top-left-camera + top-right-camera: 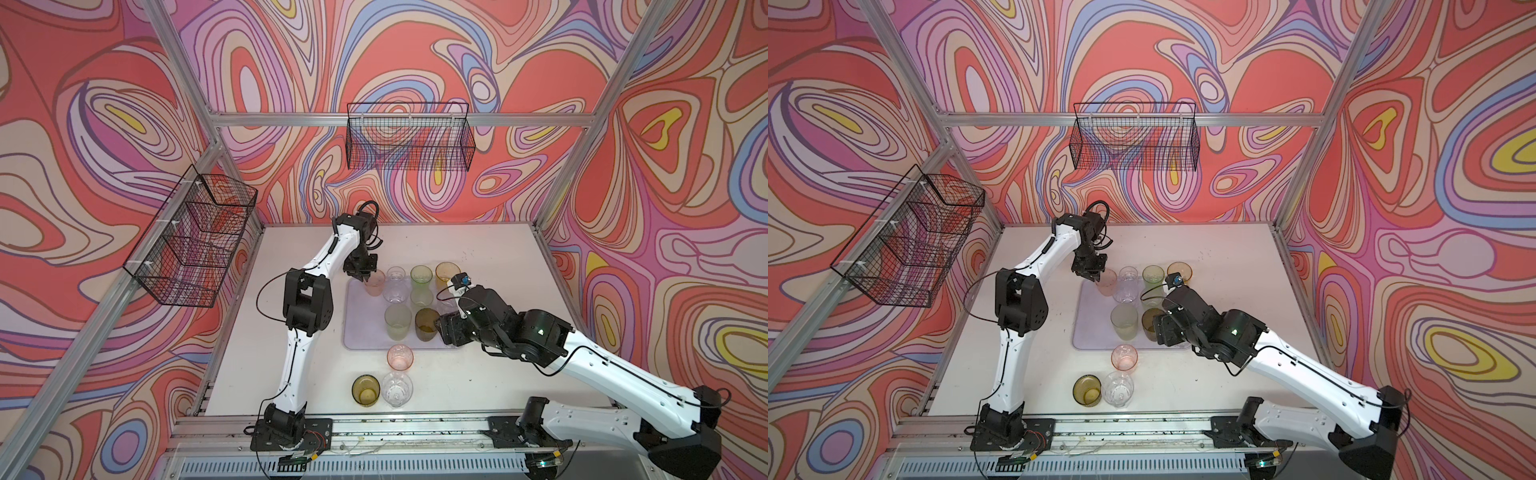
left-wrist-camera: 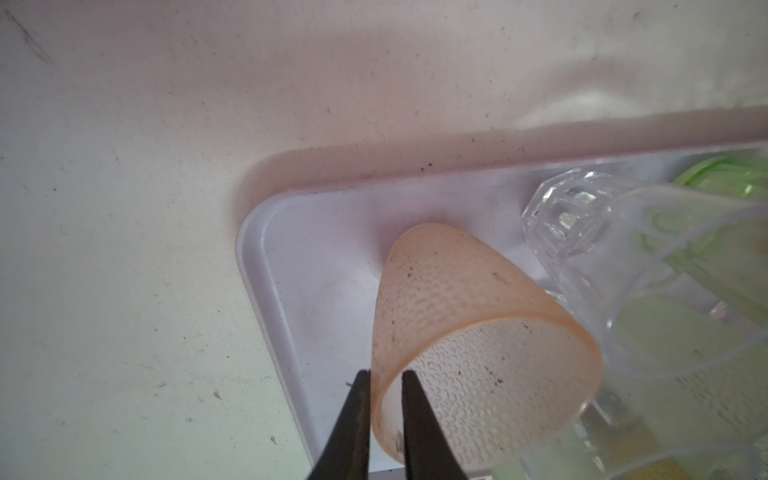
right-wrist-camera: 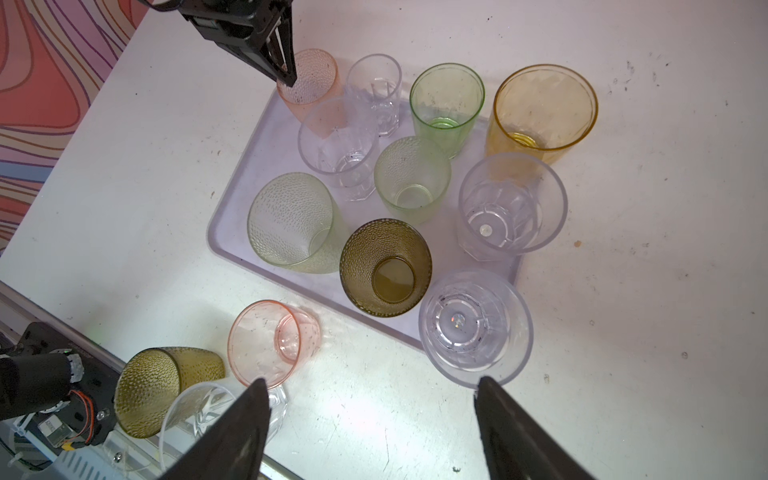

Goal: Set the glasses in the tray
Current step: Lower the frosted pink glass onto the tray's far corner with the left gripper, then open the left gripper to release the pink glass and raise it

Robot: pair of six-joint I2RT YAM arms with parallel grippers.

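**Left fingers pinch the pink glass in the tray's corner**

The left gripper (image 2: 386, 372) reaches down over the far left corner of the lavender tray (image 2: 316, 249). Its two thin black fingers (image 2: 419, 415) are drawn close together on the wall of the pale pink dimpled glass (image 2: 457, 299), one finger outside the rim and one inside. That glass has its base on the tray floor, just inside the corner, and leans a little. A clear faceted glass (image 2: 561, 220) stands just beside it.

The right gripper (image 3: 372, 382) hangs above the table at the tray's near edge, its fingers (image 3: 245, 424) spread wide with nothing between them. A clear glass (image 3: 473, 328) at the tray's near right corner lies just beyond one fingertip.

Three glasses are on the table in front of the tray: a rose-pink one (image 1: 400, 357) nearest the rim, then an olive one (image 1: 365, 390) and a clear one (image 1: 397, 390) side by side.
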